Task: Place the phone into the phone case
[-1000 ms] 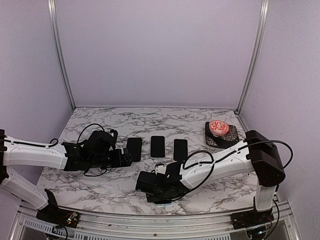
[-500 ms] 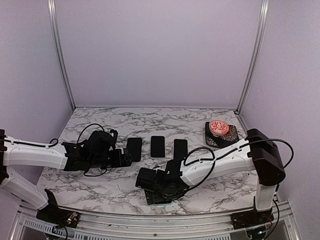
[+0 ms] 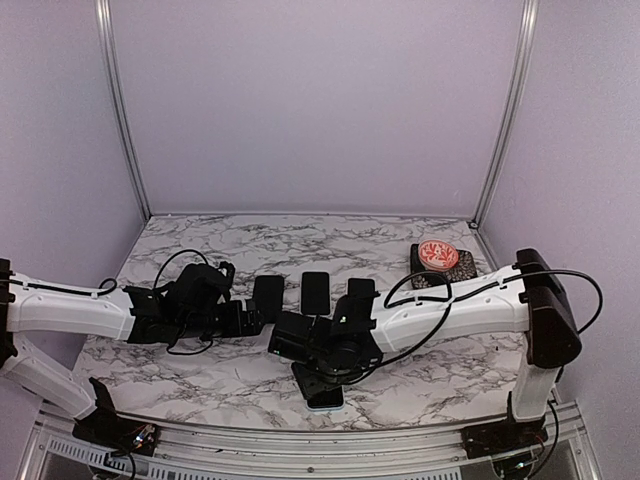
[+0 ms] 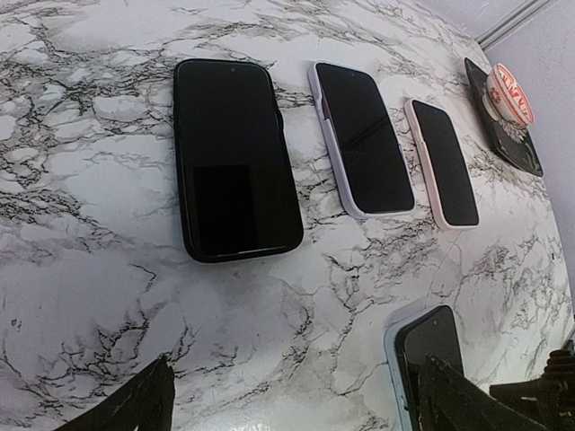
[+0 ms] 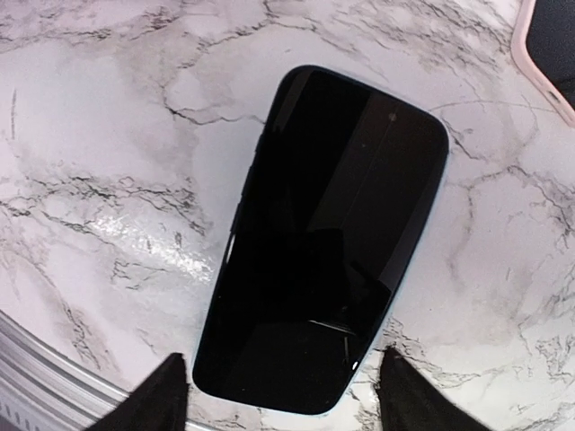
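**Phone looks seated in its case at the near edge; both end effectors open**

Bench (image 3: 200,375): marble top, purple walls behind. Both arms reach toward the middle.

Right arm (image 3: 450,310): stretches from the right side across to the centre. Its wrist hangs over the phone at the near edge.

Left arm (image 3: 70,310): comes in low from the left and stops just beside the far row of handsets.

Far row, three handsets side by side, screens up:
- black-cased phone (image 4: 234,157)
- lavender-cased phone (image 4: 359,135)
- pink-cased phone (image 4: 442,162)

A small patterned dish (image 3: 438,258) sits toward the right rear, well apart from the row.

Task item: the phone (image 5: 323,242) lies flat, screen up, near the front edge of the bench. A pale blue rim runs around it, which I take to be the phone case (image 4: 392,355). The phone appears to sit inside that rim. Whether every corner is pressed home I cannot tell from these views.

Right end effector (image 5: 287,400): fingers spread wide, one on each side of the phone's near end. Neither touches the phone, and nothing is held.

Left end effector (image 4: 301,409): fingers wide apart over bare marble. It holds nothing.

Progress, as a judgement: the insertion looks essentially done. What may be left is a check or press on the corners, then clearing the arms away.
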{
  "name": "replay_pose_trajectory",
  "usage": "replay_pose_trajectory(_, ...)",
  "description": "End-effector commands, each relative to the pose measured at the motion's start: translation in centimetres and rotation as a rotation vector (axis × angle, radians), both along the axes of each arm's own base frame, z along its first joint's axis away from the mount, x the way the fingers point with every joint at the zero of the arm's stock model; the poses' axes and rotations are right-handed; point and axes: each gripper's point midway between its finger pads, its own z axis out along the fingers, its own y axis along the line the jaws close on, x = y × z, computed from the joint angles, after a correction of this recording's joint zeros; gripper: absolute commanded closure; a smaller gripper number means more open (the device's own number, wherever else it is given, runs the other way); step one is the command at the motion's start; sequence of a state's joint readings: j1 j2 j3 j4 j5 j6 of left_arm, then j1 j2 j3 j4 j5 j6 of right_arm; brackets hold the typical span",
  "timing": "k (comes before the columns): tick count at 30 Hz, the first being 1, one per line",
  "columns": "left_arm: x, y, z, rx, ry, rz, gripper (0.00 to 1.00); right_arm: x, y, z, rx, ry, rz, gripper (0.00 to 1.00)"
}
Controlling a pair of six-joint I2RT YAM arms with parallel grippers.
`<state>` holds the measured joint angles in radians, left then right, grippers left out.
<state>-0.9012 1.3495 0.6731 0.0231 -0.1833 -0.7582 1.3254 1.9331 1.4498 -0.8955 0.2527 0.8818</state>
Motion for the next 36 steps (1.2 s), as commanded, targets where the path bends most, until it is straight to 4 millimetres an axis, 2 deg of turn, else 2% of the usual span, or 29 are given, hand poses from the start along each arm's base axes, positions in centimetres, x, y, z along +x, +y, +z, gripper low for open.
replay_pose_trajectory(1,-0.3,0.6,-0.5,0.024,0.010,-0.003,0.05,-0.1,2.2,1.9,0.122,0.003,0.071,0.73)
replay_pose_trajectory(3,-0.3,0.6,-0.5,0.023,0.010,-0.003,0.05,-0.5,3.1,1.8,0.165,0.023,0.086,0.92)
replay_pose_trajectory(5,-0.3,0.6,-0.6,0.025,0.012,-0.003,0.05,-1.1,3.9,1.4,0.207,0.058,0.102,1.00)
replay_pose_trajectory(13,-0.3,0.6,-0.7,0.029,0.015,-0.003,0.05,-2.1,2.9,-2.0,0.204,0.162,0.053,1.00)
replay_pose_trajectory(17,-0.3,0.5,-0.8,0.029,0.017,-0.005,0.05,-2.8,-0.4,-6.1,0.123,0.220,-0.025,1.00)
replay_pose_trajectory(18,-0.3,0.5,-0.8,0.030,0.018,-0.007,0.05,-2.9,-1.1,-6.6,0.108,0.227,-0.039,1.00)
replay_pose_trajectory(21,-0.3,0.5,-0.7,0.031,0.014,-0.010,0.05,-2.9,-2.2,-6.5,0.073,0.215,-0.050,1.00)
replay_pose_trajectory(25,-0.1,0.3,-0.7,0.035,0.011,-0.011,0.05,-1.0,-1.1,-3.9,0.043,0.124,-0.018,0.99)
replay_pose_trajectory(27,-0.1,0.1,-0.6,0.032,0.014,-0.015,0.05,0.1,-0.5,-2.3,0.030,0.073,-0.015,0.85)
replay_pose_trajectory(28,-0.1,0.1,-0.7,0.032,0.015,-0.015,0.05,0.6,0.0,-1.1,0.036,0.044,-0.018,0.74)
replay_pose_trajectory(32,-0.1,0.2,-0.7,0.033,0.016,-0.016,0.05,2.5,-0.1,1.7,0.067,-0.066,-0.090,0.12)
replay_pose_trajectory(33,-0.1,0.2,-0.7,0.034,0.015,-0.017,0.05,2.8,-0.4,1.9,0.068,-0.083,-0.111,0.02)
replay_pose_trajectory(36,-0.2,0.1,-0.7,0.035,0.014,-0.020,0.05,3.2,-1.0,1.2,0.080,-0.076,-0.168,0.01)
